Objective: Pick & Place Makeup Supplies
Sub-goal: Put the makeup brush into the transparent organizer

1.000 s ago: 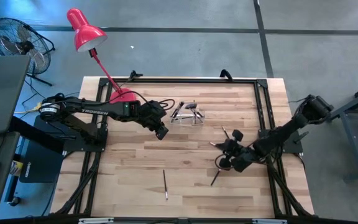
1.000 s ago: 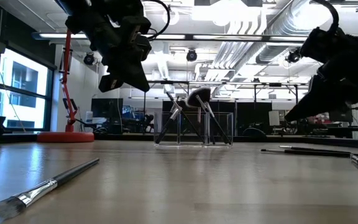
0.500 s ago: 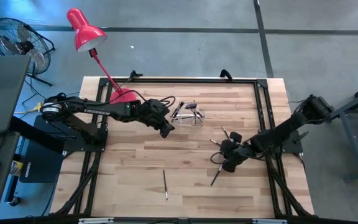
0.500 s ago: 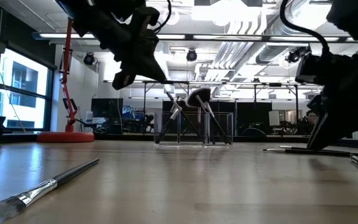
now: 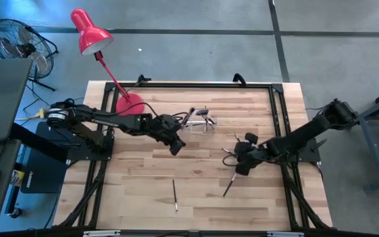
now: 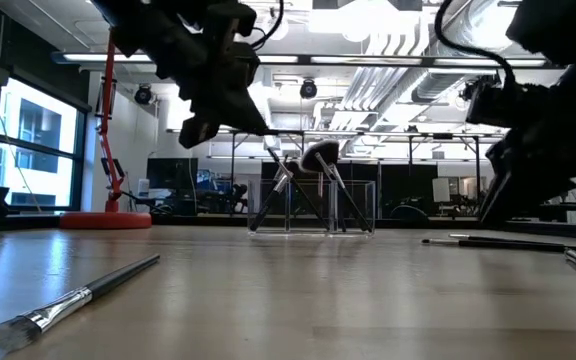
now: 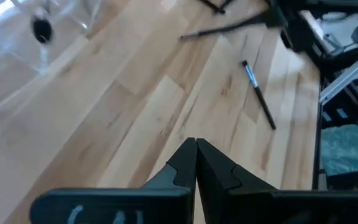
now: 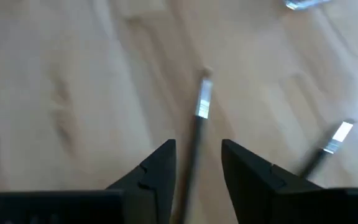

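Observation:
Several makeup supplies stand in the clear holder [image 5: 199, 120] at the table's far middle, among them one with a fluffy black head [image 6: 318, 153]. Loose brushes lie flat on the wood: one near the front [image 5: 175, 195], one at the right middle [image 5: 229, 186] and some by the right arm [image 5: 231, 151]. My right gripper [image 8: 197, 165] hangs open, low over a dark-handled brush with a silver ferrule [image 8: 202, 107]. Its fingers stand on either side of the handle, apart from it. My left gripper [image 7: 196, 155] is shut and empty, in the air just near-left of the holder [image 5: 175, 146].
A red desk lamp [image 5: 92, 33] stands on its base at the table's far left. Black frame rails [image 5: 278, 112] run along the table's edges. Bare wood [image 5: 130, 178] lies at the near left. Another silver-ferruled brush [image 8: 333, 144] lies beside the right gripper.
My right gripper has come down a little overall; it dipped to the tabletop and has come up slightly. My left gripper has reached a little toward the right and near edges, staying up in the air. The brushes on the table have kept their places.

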